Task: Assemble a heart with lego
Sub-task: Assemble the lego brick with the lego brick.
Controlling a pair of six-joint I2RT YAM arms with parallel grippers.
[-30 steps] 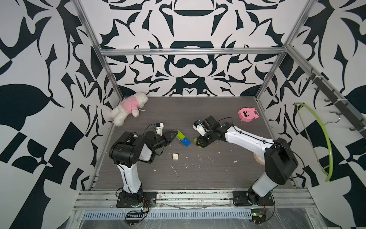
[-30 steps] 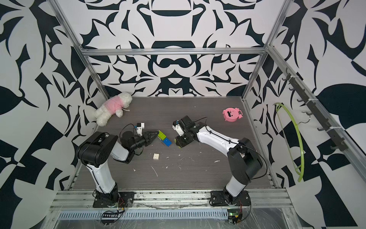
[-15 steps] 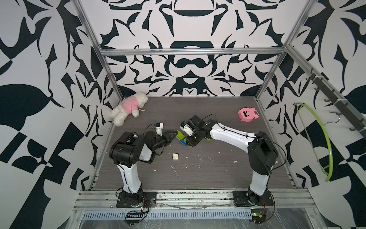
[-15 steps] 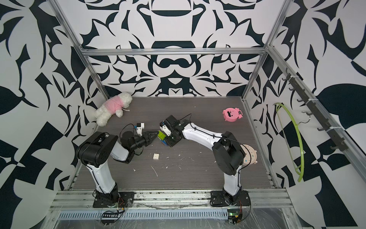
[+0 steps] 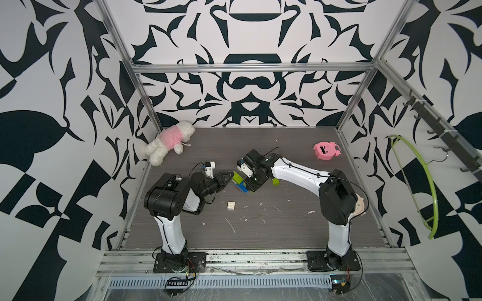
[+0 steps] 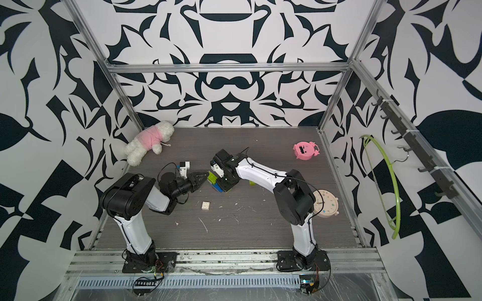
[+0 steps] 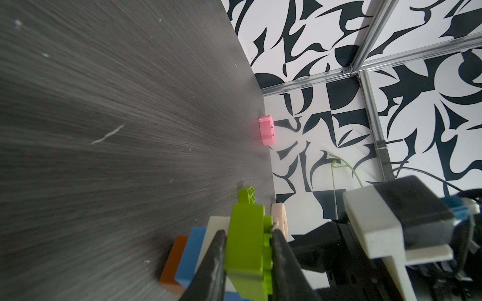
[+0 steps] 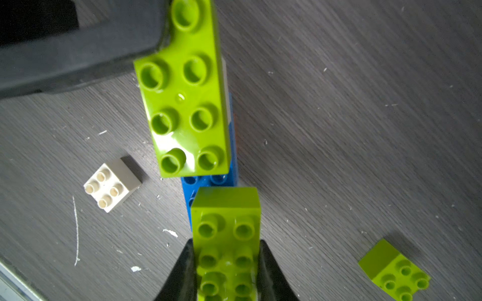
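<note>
A: Where is the heart (image 5: 238, 179) (image 6: 212, 178) in both top views?
B: Near the middle of the worktop (image 5: 287, 229), between the left pincer (image 5: 230, 179) and the right pincer (image 5: 251, 191), which are both right up against it.
A: And the left wrist view?
B: The left pincer (image 7: 249, 232) is clamped on the heart's (image 7: 193, 247) lime-green top layer.
A: The right wrist view?
B: The right pincer (image 8: 225, 243) grips a lime-green oblong brick (image 8: 227, 216) over the heart's (image 8: 185, 104) blue end. A white square brick (image 8: 112, 186) lies nearby.
</note>
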